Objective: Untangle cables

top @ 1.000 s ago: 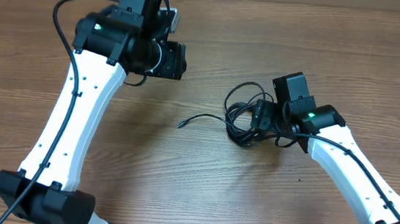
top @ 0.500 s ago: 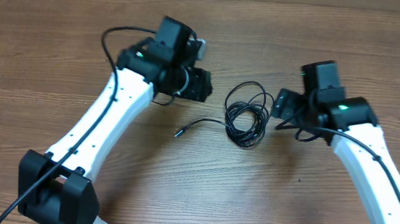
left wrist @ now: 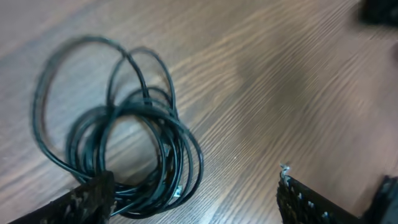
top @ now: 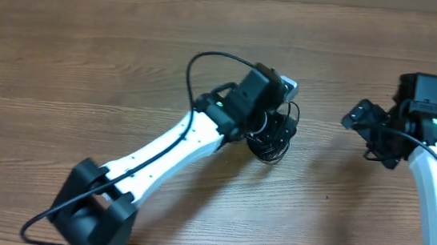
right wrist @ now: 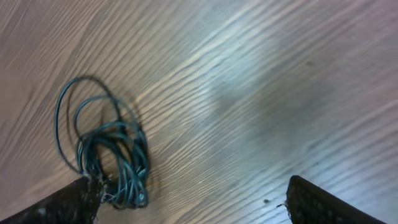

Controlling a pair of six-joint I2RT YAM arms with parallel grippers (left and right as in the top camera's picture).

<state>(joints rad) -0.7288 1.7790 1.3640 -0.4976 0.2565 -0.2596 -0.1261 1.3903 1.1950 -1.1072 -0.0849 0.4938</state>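
**Left arm swings in over the cables**

Since a second ago the left arm (top: 168,146) has swept across the desk (top: 89,46). Its left fingers (top: 279,130) now hang right over the cables (top: 269,151). The right fingers (top: 361,118) have drawn back toward the right side, well apart from the coil.

From the left wrist we see the left fingers (left wrist: 87,202) spread wide and holding nothing. The cables (left wrist: 130,155) lie on the wood between them, with the lower loops meeting one fingertip.

From the right wrist we see the right fingers (right wrist: 62,208) equally wide and empty, with the cables (right wrist: 115,155) just beside one tip.
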